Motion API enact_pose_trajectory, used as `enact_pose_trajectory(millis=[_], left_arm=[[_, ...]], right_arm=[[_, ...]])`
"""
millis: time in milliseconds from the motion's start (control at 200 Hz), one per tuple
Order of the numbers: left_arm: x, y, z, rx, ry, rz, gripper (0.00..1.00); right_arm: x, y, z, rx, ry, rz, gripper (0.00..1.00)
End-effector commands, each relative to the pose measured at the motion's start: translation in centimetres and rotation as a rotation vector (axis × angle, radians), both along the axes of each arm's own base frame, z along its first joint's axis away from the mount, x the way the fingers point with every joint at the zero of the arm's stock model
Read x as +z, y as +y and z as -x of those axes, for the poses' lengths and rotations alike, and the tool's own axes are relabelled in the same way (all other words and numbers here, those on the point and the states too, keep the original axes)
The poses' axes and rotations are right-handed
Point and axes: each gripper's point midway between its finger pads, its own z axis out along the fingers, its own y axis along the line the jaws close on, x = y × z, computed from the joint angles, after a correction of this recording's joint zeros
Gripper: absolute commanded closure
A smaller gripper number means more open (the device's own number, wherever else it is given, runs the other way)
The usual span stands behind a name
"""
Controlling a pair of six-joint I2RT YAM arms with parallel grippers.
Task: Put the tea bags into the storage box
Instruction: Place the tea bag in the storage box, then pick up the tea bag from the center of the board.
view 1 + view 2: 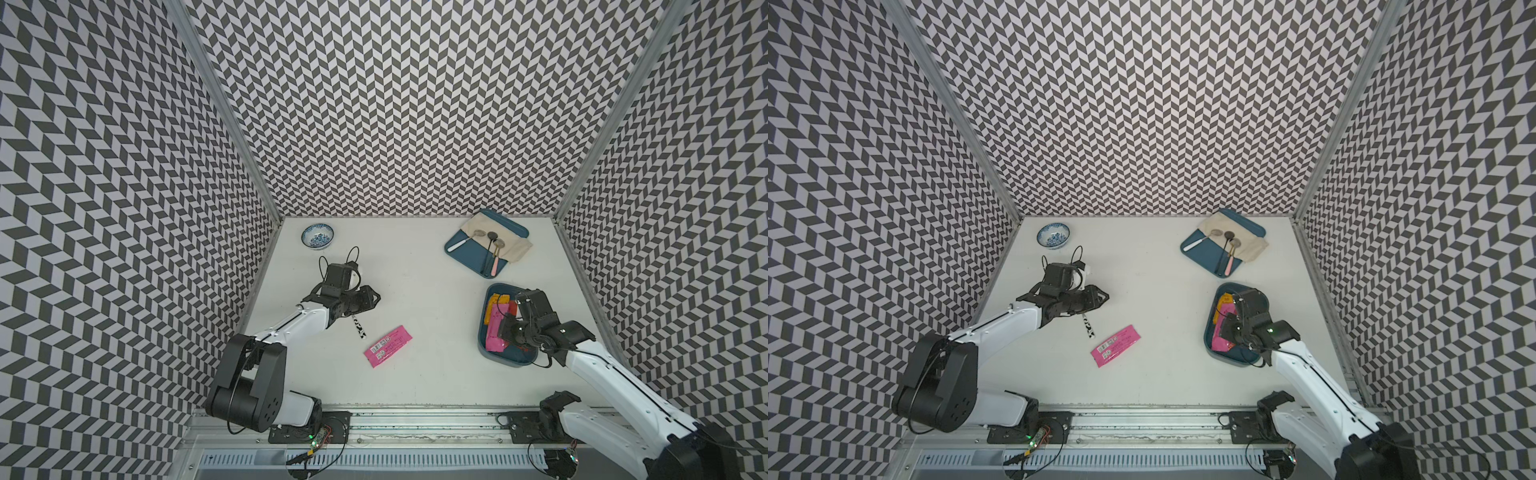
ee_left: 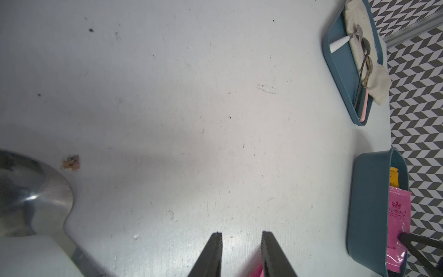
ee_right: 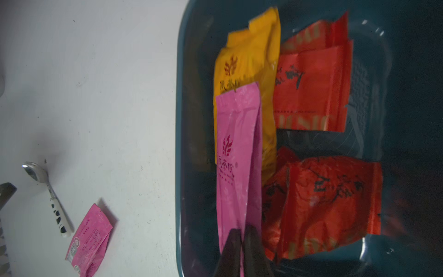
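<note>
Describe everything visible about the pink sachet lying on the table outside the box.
The labelled pink sachet is long, flat and sealed, of glossy, slightly creased foil-like material, with fine print and a white barcode label at one end. It lies slanted on the white table, label side up, near the patterned spoon but apart from it. No fingers touch it.
</note>
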Motion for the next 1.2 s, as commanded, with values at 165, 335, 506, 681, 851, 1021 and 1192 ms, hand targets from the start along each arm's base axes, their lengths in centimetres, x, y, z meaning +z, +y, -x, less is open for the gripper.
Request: enact_pose_trajectory(millis=[165,335,506,681,851,1021,1192], left_arm=[[0.4,0.4,1.5,-0.007,0.004,-0.017,0.67],[0.3,0.3,3.1,-0.025,0.029,-0.036,0.67],[-0.5,0.7,5.1,-0.009,0.061,-0.059,0.67],[-2.6,1.6,7.9,0.020,0.145,-0.078,0.67],[-2.9,0.6,9.1,0.015,0.172,-0.084,0.67],[-4.2,0.8,9.2,0.034,0.201,-0.118,0.67],[-5.2,1.2,8.2,0.051,0.187,-0.159,0.67]], right_arm=[[4.3,-0.7,-2.7,-0.001,-0.136,0.058,0.47],[6.5,2.0,-4.4,0.090,-0.188,-0.029,0.47],[7.2,8.5,-4.7,0.352,-0.234,-0.147,0.49],[6.2,15.8,-2.2,0.618,-0.203,-0.267,0.49],[3.6,20.0,1.2,0.749,-0.121,-0.302,0.49],[2.0,21.7,3.9,0.789,-0.068,-0.374,0.49],[0.5,22.5,5.6,0.798,-0.036,-0.404,0.48]])
